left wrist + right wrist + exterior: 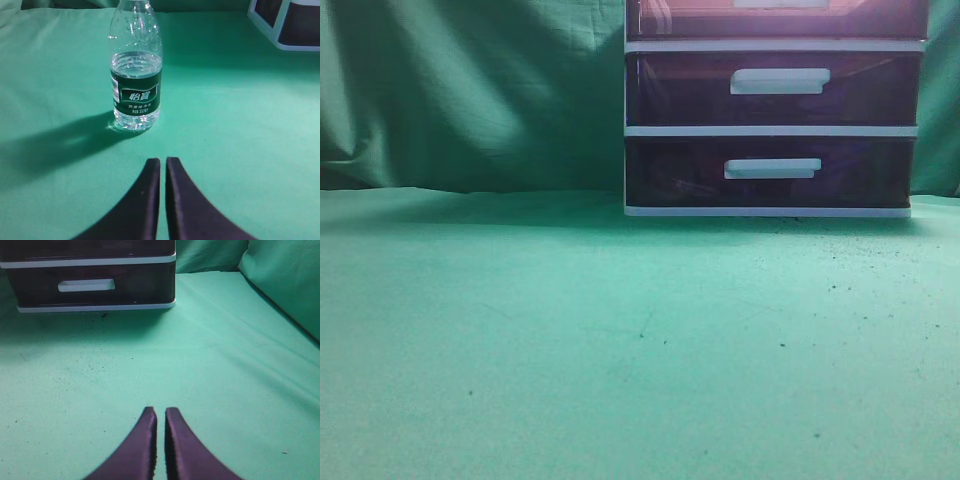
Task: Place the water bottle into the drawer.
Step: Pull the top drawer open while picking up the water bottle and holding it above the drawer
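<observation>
A clear water bottle with a dark green label stands upright on the green cloth in the left wrist view, straight ahead of my left gripper, which is shut and empty, well short of it. The bottle does not show in the exterior view. The pinkish-red top drawer of the white-framed unit shows at the top edge of the exterior view, pushed in. My right gripper is shut and empty above the cloth, far in front of the unit. Neither gripper shows in the exterior view.
Two darker purple drawers with white bar handles sit below the top drawer; the lowest one shows in the right wrist view. A corner of the unit shows at the left wrist view's upper right. Green cloth covers table and backdrop.
</observation>
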Controlling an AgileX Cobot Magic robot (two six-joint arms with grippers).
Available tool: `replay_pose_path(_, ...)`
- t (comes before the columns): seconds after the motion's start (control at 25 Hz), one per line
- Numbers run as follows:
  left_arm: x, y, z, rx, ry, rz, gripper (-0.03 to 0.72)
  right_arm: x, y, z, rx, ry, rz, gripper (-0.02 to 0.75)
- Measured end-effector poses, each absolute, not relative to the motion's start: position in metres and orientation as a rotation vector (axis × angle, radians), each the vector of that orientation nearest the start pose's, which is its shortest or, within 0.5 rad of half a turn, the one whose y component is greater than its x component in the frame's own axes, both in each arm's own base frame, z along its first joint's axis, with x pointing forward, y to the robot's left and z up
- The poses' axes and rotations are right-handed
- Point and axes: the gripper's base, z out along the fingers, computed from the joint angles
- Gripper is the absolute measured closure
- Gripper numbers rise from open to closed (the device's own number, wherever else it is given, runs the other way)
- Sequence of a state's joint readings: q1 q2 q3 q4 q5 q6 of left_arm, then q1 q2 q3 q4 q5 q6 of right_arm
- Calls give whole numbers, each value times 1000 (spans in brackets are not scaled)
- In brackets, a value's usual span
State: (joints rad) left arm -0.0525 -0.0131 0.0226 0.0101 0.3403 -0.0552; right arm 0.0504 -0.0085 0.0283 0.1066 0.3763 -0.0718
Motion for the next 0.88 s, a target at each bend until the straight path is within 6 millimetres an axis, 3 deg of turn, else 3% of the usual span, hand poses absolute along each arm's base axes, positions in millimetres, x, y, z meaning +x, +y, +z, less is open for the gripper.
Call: replay_pose_path(0.88,53,-2,176,21,1831,-44,688,52,6,170,-49,1878,90,692)
